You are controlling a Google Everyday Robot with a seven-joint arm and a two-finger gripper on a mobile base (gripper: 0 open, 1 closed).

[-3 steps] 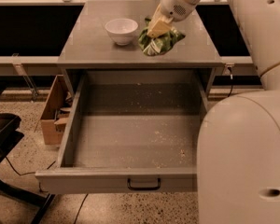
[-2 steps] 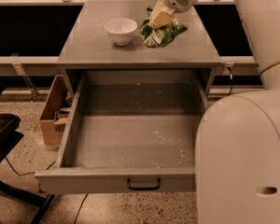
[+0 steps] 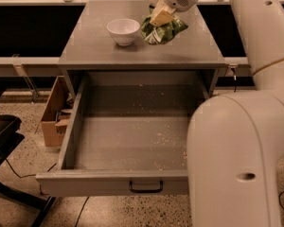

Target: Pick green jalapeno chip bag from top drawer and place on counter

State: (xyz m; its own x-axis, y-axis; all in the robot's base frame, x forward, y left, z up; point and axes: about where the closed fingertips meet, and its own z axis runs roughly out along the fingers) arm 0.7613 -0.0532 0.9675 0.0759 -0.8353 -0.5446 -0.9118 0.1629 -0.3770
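Note:
The green jalapeno chip bag (image 3: 164,30) is at the back right of the counter (image 3: 94,46), just right of the white bowl. I cannot tell whether it touches the counter top. My gripper (image 3: 161,17) comes down from the top of the view, and its pale fingers are shut on the bag's upper edge. The top drawer (image 3: 80,126) is pulled fully out below the counter. Its speckled floor holds only crumbs, and its black handle (image 3: 145,189) is on the front panel.
A white bowl (image 3: 123,30) stands on the counter left of the bag. A brown cardboard box (image 3: 53,113) sits on the floor left of the drawer, with a black chair (image 3: 2,136) further left. My white arm (image 3: 236,160) fills the right side.
My gripper has carried the bag a little farther back over the counter. The bowl and the drawer have not moved.

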